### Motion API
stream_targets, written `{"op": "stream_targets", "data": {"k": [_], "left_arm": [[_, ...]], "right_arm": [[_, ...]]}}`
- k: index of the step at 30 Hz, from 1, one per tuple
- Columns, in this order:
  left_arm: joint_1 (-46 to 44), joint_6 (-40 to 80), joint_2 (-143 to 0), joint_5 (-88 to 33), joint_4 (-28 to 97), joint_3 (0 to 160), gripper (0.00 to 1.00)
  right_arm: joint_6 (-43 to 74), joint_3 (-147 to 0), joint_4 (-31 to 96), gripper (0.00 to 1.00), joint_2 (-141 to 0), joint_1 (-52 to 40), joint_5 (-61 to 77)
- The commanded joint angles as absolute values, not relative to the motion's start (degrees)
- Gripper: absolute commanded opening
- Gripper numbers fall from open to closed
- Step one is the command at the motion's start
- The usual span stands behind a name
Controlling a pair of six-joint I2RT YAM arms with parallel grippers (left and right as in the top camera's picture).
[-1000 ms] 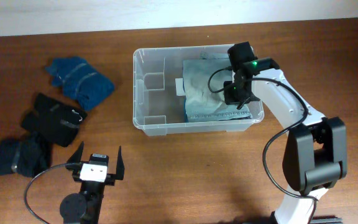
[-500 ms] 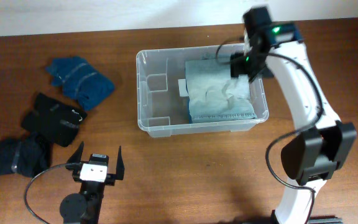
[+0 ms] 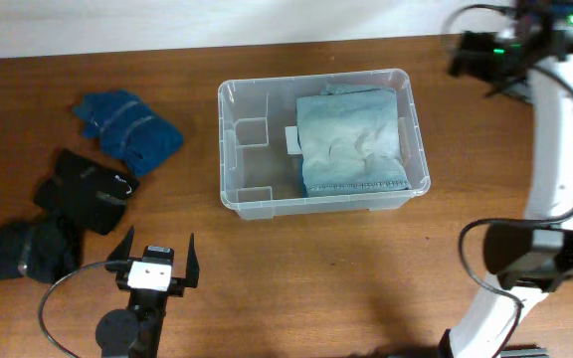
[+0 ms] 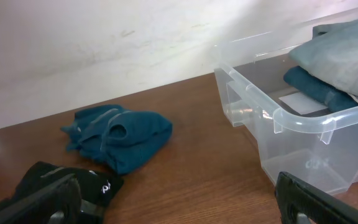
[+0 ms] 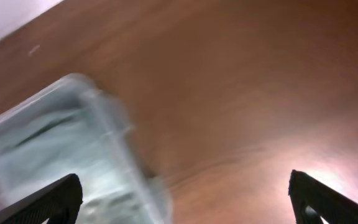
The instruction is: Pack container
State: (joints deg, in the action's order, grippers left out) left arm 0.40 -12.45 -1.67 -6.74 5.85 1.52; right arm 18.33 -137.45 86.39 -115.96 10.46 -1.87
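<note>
Left tool (image 3: 159,244) and right tool (image 5: 185,196) gape empty; left should grip the seemingly bunched blue garment (image 3: 127,124) centrally.

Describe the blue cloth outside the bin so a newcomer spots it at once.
Find the large clear plastic bin in the middle of the brown wooden table. Three cloth bundles lie to its left, and the crumpled teal-blue cloth is nearest the table's far edge. Its neighbours, a black bundle and a darker navy-black bundle, have no bright colour.
</note>
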Motion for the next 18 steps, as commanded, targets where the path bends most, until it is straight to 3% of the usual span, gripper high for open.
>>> {"op": "stream_targets", "data": {"k": [1, 10, 18], "left_arm": [[0.5, -13.0, -1.8, -7.9, 6.5, 1.8, 0.99], [0.5, -13.0, -1.8, -7.9, 6.4, 1.8, 0.99], [0.6, -13.0, -1.8, -5.0, 6.4, 1.8, 0.99]], "right_arm": [[20.6, -136.9, 87.6, 0.99, -115.5, 17.0, -2.2], [20.4, -135.2, 91.5, 0.99, -115.5, 27.8, -1.9], [20.4, -135.2, 94.8, 0.99, -115.5, 29.3, -2.0]]}}
